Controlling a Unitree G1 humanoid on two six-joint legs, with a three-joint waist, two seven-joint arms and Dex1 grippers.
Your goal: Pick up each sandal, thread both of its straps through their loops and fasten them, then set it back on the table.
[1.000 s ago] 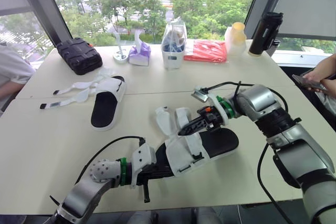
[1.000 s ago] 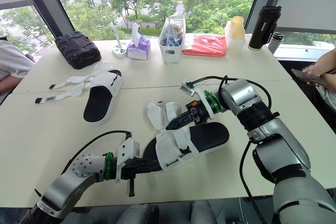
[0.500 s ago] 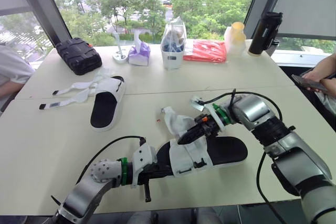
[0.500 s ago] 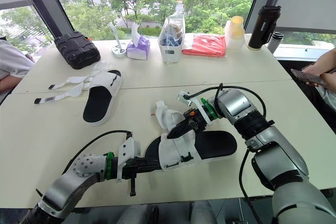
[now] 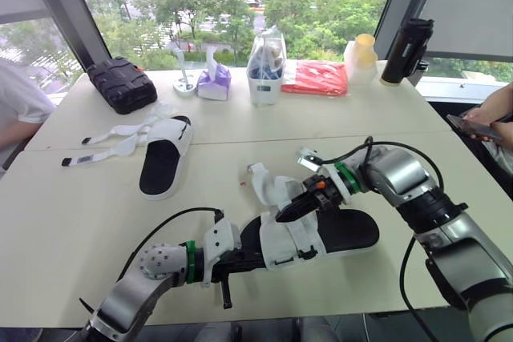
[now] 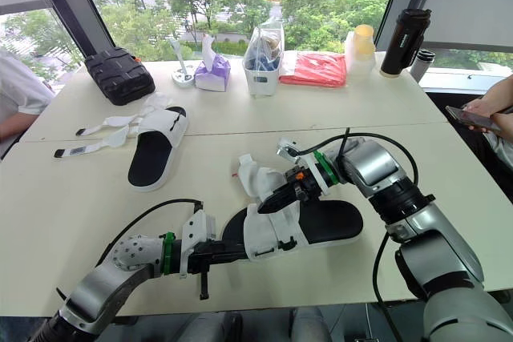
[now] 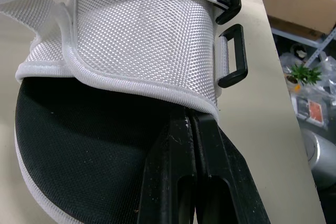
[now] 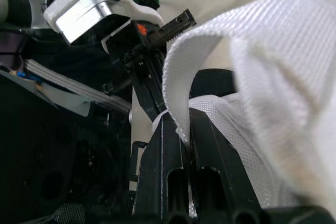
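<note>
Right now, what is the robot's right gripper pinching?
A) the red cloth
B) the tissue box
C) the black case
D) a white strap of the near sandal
D: the right gripper is shut on a white strap that rises from the near sandal, and the strap's cloth sits between its two black fingers in the right wrist view.

1. You have the near sandal [image 5: 341, 230] lying flat on the table [image 5: 80, 214], black footbed up, with its white mesh upper pinched at the edge by the left gripper [image 5: 244, 259].
2. Its strap [image 5: 268, 186] arcs upward, unthreaded, clamped in the right gripper [image 5: 282, 215]. A black loop [image 7: 232, 56] at its side stands empty.
3. Your far sandal [image 5: 164, 167] lies flat, well apart toward the robot's left, with its two loose straps [image 5: 108, 143] splayed out.
</note>
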